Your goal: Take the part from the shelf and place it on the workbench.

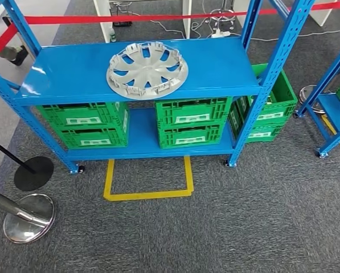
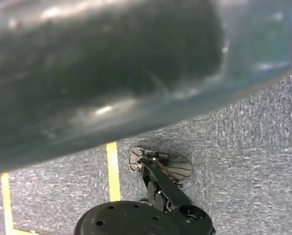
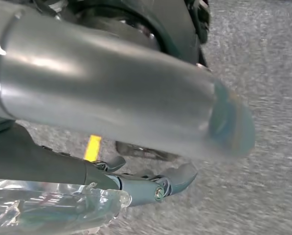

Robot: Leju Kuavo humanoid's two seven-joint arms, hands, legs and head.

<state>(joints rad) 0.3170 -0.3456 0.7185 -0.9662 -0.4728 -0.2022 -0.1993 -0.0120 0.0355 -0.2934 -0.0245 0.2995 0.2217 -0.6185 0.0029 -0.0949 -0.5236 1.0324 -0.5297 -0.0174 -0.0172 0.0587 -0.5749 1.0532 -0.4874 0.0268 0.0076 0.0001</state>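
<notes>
Fingers of my right hand: dark, stretched out loosely over grey carpet, slightly apart, nothing in them. Left hand: a close dark blur in its wrist view; cannot tell how its fingers lie.

Wheel cover: silver, spoked, lying flat, inner side up, on the top board of the blue shelf, about mid-width. Both hands well apart from it.

Lower board: two stacks of green crates, side by side. A further green crate stack behind the shelf's right post.

Floor: yellow tape outline on the carpet, just in front of the shelf. Two stanchion bases to the left. Red barrier tape runs behind the shelf.
</notes>
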